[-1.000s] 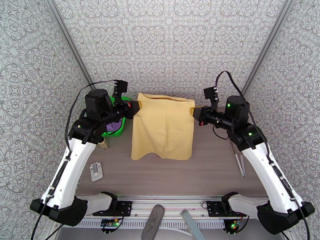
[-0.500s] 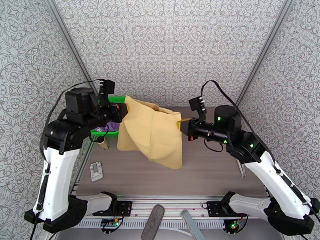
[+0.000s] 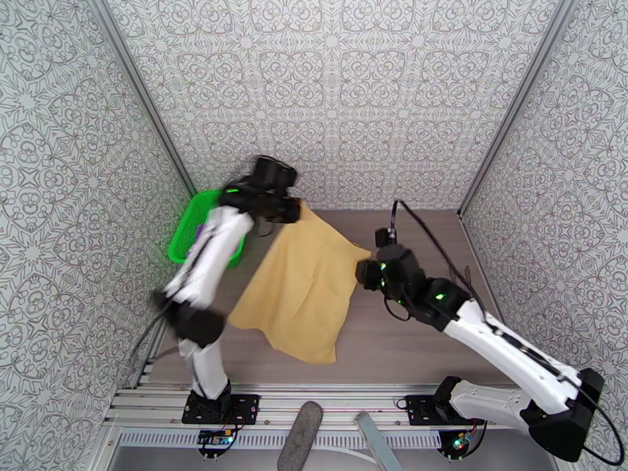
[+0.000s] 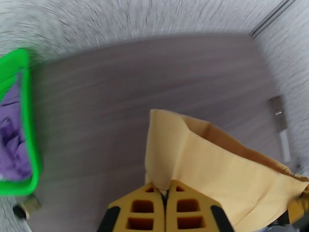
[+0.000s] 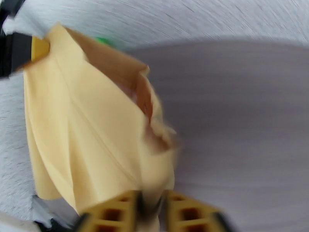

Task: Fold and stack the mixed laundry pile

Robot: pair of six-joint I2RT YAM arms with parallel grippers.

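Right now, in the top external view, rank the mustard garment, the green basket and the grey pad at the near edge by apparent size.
1. mustard garment, clearly largest.
2. green basket, partly hidden by the left arm.
3. grey pad, smallest, though cut off by the frame edge.

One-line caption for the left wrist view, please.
Left gripper shut on the mustard-tan garment above the table; green basket with the purple T-shirt at left.

Mustard-tan garment [image 3: 302, 292] hangs spread and tilted; purple T-shirt [image 4: 11, 151] lies crumpled in green basket [image 4: 26, 113].
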